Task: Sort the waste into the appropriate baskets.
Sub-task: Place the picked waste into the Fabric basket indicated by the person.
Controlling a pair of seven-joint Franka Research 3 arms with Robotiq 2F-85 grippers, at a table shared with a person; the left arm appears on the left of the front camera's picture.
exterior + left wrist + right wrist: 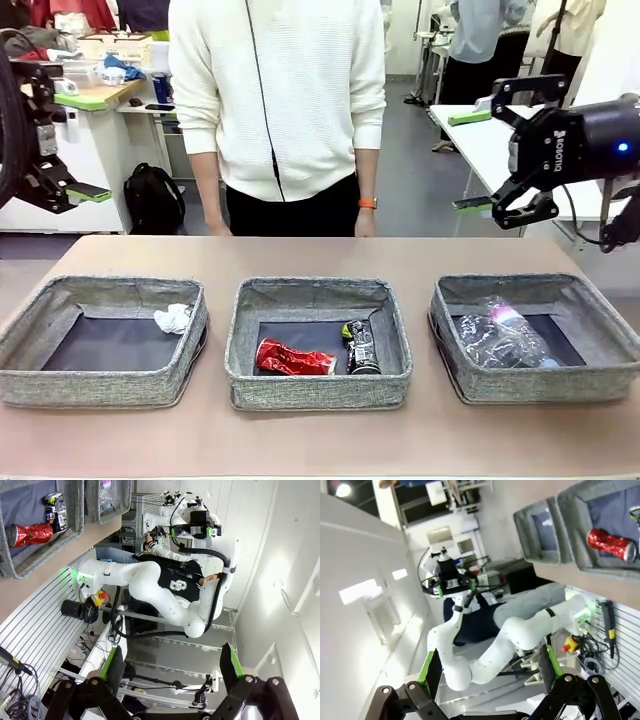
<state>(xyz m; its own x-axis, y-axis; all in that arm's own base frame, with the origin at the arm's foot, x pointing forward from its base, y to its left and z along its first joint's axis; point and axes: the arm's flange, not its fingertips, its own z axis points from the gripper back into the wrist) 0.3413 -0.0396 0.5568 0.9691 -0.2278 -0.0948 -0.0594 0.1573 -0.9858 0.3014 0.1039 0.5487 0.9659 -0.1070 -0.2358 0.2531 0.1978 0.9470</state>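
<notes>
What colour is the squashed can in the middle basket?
Red, clearest in the front view.

White "ROBOTIQ" lettering on black body of right gripper (478, 160), running sideways, front view. Large white logo of two joined letters on black top (176, 583) of seated person behind white arm, left wrist view; logo rolled with camera. Print on dark can (360, 348) in middle basket (318, 388): too small to read. Red can (293, 358) beside it: crumpled, no legible brand. Label on clear bottle (505, 330): unreadable.
</notes>
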